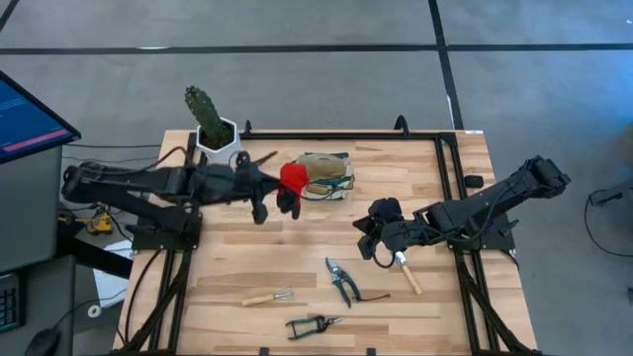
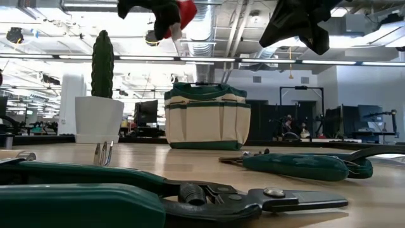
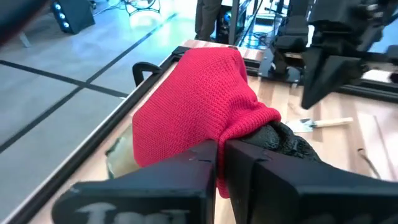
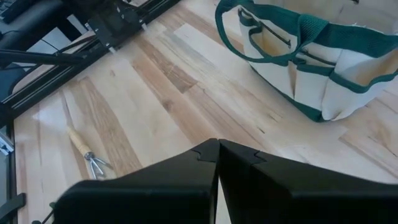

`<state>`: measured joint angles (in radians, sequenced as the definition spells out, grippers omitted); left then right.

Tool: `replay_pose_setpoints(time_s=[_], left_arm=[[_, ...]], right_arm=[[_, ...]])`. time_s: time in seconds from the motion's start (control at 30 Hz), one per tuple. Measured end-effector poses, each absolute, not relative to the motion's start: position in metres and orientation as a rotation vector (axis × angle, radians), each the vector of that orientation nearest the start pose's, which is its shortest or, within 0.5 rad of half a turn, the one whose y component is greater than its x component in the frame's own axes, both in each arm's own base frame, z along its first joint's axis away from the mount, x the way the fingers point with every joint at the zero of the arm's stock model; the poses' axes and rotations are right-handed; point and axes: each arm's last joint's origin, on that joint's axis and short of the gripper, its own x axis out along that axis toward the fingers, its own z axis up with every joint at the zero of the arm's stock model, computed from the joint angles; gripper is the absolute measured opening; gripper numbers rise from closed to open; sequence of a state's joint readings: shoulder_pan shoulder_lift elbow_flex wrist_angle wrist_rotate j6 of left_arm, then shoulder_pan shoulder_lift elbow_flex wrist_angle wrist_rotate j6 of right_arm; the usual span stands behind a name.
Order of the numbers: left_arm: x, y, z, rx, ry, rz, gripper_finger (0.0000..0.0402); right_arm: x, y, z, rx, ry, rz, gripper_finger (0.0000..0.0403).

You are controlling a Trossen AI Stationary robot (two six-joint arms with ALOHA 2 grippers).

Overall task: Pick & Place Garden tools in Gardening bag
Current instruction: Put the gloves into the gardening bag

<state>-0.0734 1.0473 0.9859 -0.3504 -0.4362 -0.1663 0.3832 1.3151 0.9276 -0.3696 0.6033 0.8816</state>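
Wood table (image 1: 297, 267) in an office hall; left jaws pinch red glove (image 1: 291, 179), right jaws pressed together.

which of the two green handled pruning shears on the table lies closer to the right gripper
The pruning shears lying mid-table, just below the right gripper. The other shears lie nearer the table's front edge, farther from it.

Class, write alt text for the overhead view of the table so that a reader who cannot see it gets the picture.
Seen from above, the left gripper holds a red-and-black glove beside the gardening bag, while the shut right gripper hangs over the wooden table. Two pruning shears, a small rake and a wooden-handled tool lie near the front; a potted cactus stands behind.
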Motion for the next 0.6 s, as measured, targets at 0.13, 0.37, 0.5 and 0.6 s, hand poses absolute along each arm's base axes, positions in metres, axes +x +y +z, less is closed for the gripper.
replay_pose_setpoints(time_s=[0.13,0.37,0.5,0.6], left_arm=[[0.226,0.015,0.345,-0.029,0.378,0.366,0.0004],[0.242,0.041,0.366,0.112,0.380,0.317,0.0004],[0.265,0.058,0.363,0.190,0.435,0.305,0.0004],[0.284,0.074,0.352,0.248,0.506,0.320,0.0004]], right_arm=[[0.257,0.086,0.260,0.496,0.506,-0.473,0.0001],[0.258,0.085,0.261,0.495,0.478,-0.488,0.0001],[0.255,0.081,0.266,0.460,0.472,-0.486,0.0001],[0.248,0.073,0.273,0.450,0.469,-0.500,0.0001]])
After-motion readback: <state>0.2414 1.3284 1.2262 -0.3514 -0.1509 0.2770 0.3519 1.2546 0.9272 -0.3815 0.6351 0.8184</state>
